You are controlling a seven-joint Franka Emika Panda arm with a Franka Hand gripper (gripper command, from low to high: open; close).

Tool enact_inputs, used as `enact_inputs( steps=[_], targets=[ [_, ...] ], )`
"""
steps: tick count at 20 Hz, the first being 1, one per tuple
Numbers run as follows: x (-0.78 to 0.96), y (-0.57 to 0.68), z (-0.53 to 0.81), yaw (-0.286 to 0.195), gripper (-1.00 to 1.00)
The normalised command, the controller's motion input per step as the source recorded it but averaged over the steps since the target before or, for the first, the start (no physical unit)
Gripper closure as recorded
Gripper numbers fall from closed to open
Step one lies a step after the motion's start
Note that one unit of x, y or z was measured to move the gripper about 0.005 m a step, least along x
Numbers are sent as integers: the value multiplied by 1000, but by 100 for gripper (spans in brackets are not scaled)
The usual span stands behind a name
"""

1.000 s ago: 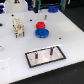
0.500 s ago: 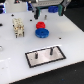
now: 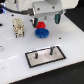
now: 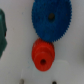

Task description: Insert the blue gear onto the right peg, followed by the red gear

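Observation:
In the exterior view the blue gear point(image 3: 42, 33) lies flat on the white table, and the smaller red gear point(image 3: 39, 24) touches its far side. My gripper point(image 3: 46, 19) hangs just above both, open and holding nothing, with one dark finger point(image 3: 34, 21) on each side. Nearer the camera lies the grey black-bordered plate point(image 3: 46, 56), and the right peg point(image 3: 51, 50) stands on it with nothing on it. The wrist view looks down on the blue gear point(image 4: 50, 20) and the red gear point(image 4: 43, 54), side by side.
A beige block-like object point(image 3: 18, 27) stands on the table at the exterior view's left of the gears. The plate's other pin point(image 3: 38, 54) is upright at its left end. A dark shape point(image 4: 2, 32) sits at the edge of the wrist view.
My gripper has come down, and it is now above the two gears. The gears and the plate have not moved.

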Motion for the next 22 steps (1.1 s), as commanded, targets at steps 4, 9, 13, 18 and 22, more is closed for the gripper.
enact_inputs(
  steps=[4,9,13,18,22],
  targets=[
    [-172,15,-443,0,-100],
    [-242,37,-370,0,-100],
    [-302,-64,-261,0,-100],
    [-363,8,-203,0,100],
    [-304,3,-132,0,100]
  ],
)
